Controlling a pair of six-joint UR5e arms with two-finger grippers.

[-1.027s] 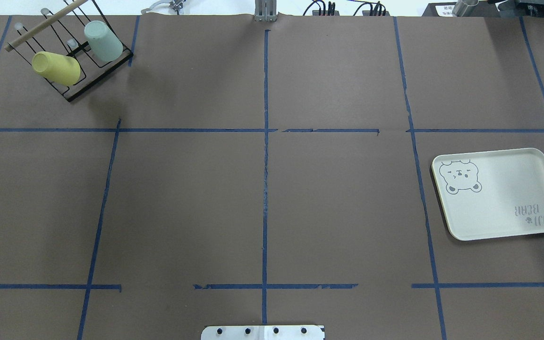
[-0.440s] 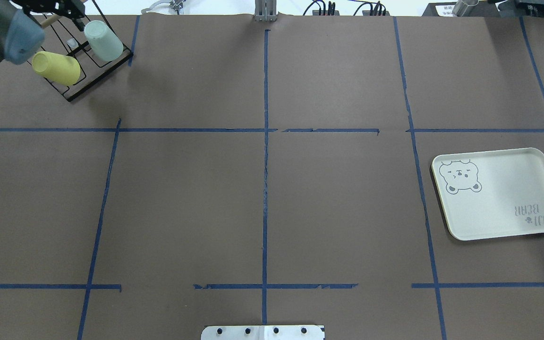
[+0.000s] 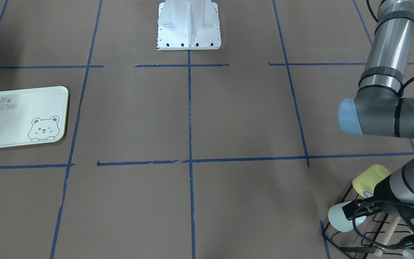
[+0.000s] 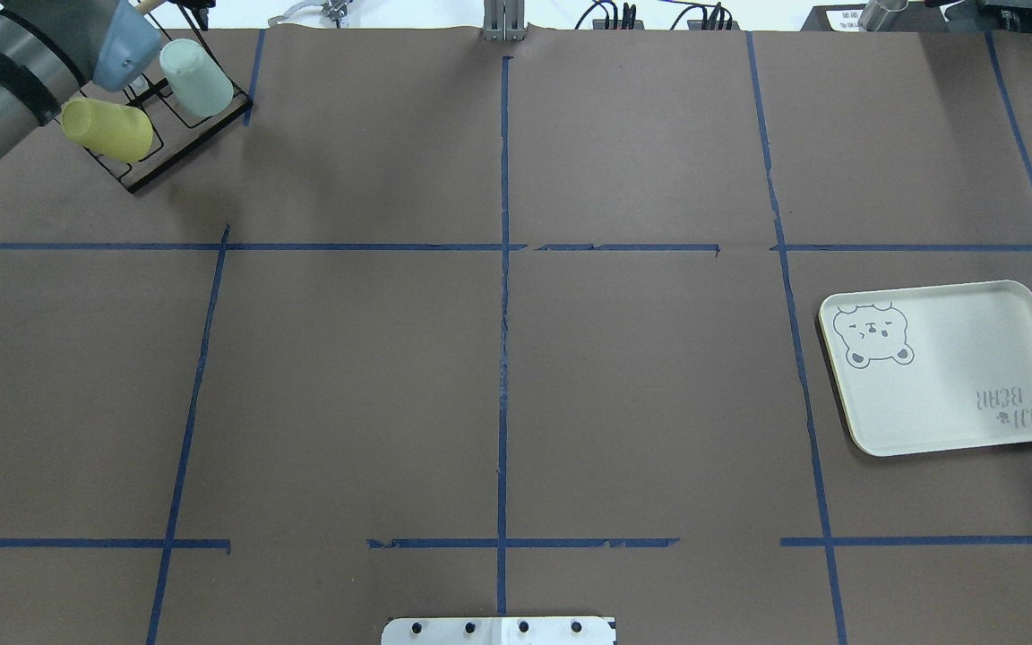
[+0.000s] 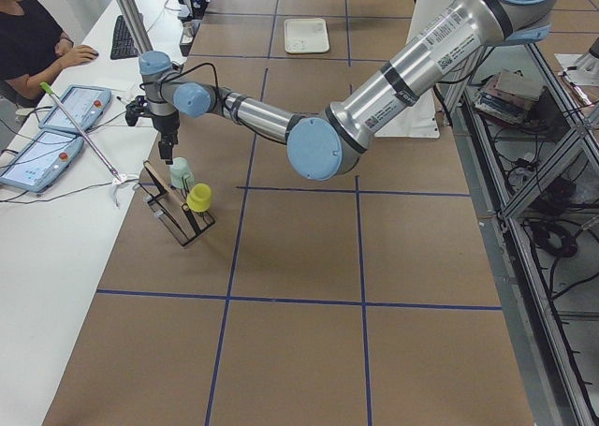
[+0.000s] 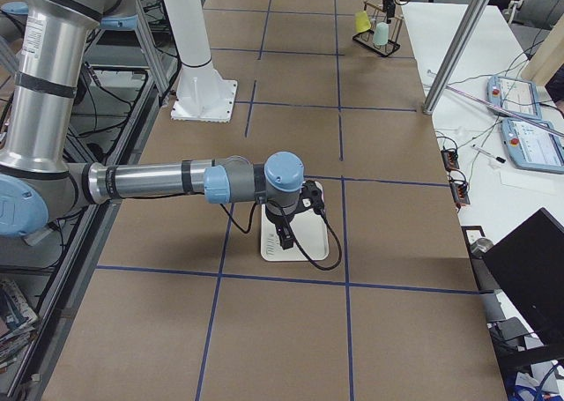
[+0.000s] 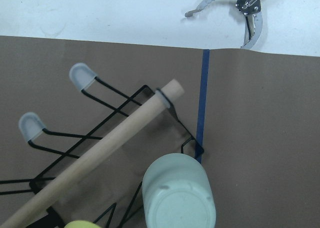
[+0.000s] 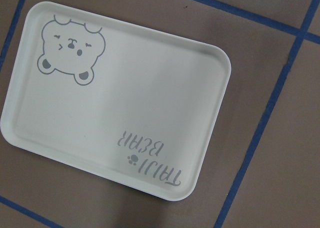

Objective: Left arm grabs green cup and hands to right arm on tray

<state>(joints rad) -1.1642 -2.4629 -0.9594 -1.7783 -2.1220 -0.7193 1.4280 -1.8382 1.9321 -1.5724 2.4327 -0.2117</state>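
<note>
The green cup [image 4: 196, 79] sits upside down and tilted on a black wire rack [image 4: 144, 175] at the table's far left corner. It also shows in the front view [image 3: 340, 217] and the left wrist view [image 7: 179, 198]. The left arm [image 4: 5, 85] reaches over the rack. Its gripper [image 3: 356, 212] hangs just above and beside the cup, touching nothing that I can see. I cannot tell whether it is open. The tray [image 4: 955, 358] lies flat and empty at the right. The right gripper [image 6: 284, 232] hovers over the tray [image 8: 150, 102]; I cannot tell its state.
A yellow cup [image 4: 107, 128] sits on the same rack next to the green one. A wooden dowel [image 7: 100, 158] runs along the rack's top. Metal tongs [image 7: 240, 7] lie on the white bench beyond the table edge. The robot base [image 3: 189, 25] stands at the middle of the near edge.
The left arm has come into the overhead view from the left and swung over the rack toward the far edge. Cups, rack and tray have not moved.
</note>
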